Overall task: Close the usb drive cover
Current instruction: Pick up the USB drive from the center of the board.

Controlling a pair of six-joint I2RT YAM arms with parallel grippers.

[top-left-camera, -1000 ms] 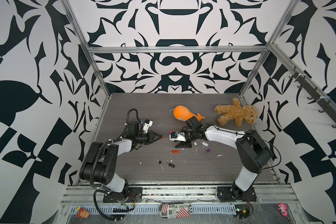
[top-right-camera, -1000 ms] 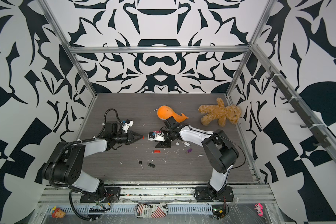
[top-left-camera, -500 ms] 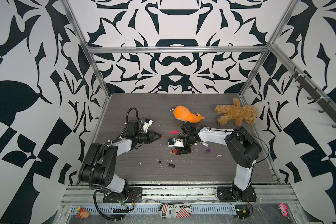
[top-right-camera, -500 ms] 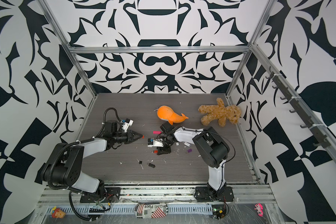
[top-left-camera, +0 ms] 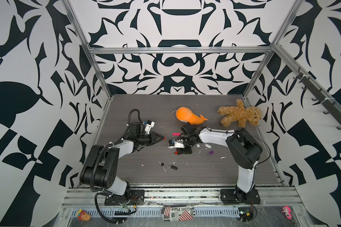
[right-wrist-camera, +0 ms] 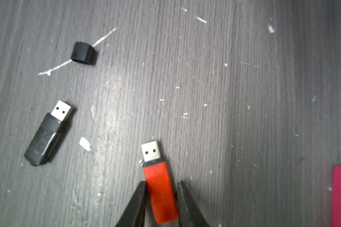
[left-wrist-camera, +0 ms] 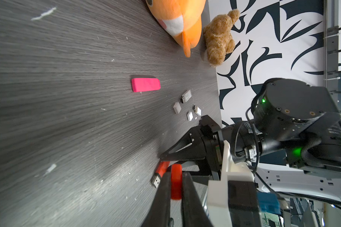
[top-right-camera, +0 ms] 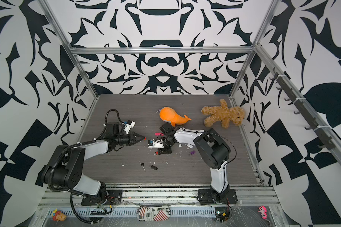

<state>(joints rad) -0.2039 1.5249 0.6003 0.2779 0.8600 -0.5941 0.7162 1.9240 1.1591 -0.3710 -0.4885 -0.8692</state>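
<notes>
The right gripper [right-wrist-camera: 161, 182] is down on the table [top-left-camera: 205, 176], on the robot's side of the orange whale [top-left-camera: 187, 118]. It has one finger on each side of the red usb drive [right-wrist-camera: 158, 176]. One finger touches the drive. Next to the other finger there looks to be a thin gap, so I cannot tell if the drive is pinched tight. To do this step well, I think the gripper should squeeze the red body evenly and keep it flat. It should also leave the shiny plug [right-wrist-camera: 151, 150] poking out free. The left gripper [left-wrist-camera: 174, 174] sits out past the whale's round head end and is clamped on the red cap [left-wrist-camera: 176, 182]. The cap and plug will need to line up straight before any push. The drive is a small red stick with a thin black band. Its silver plug has two little square holes and has no cap on it.
</notes>
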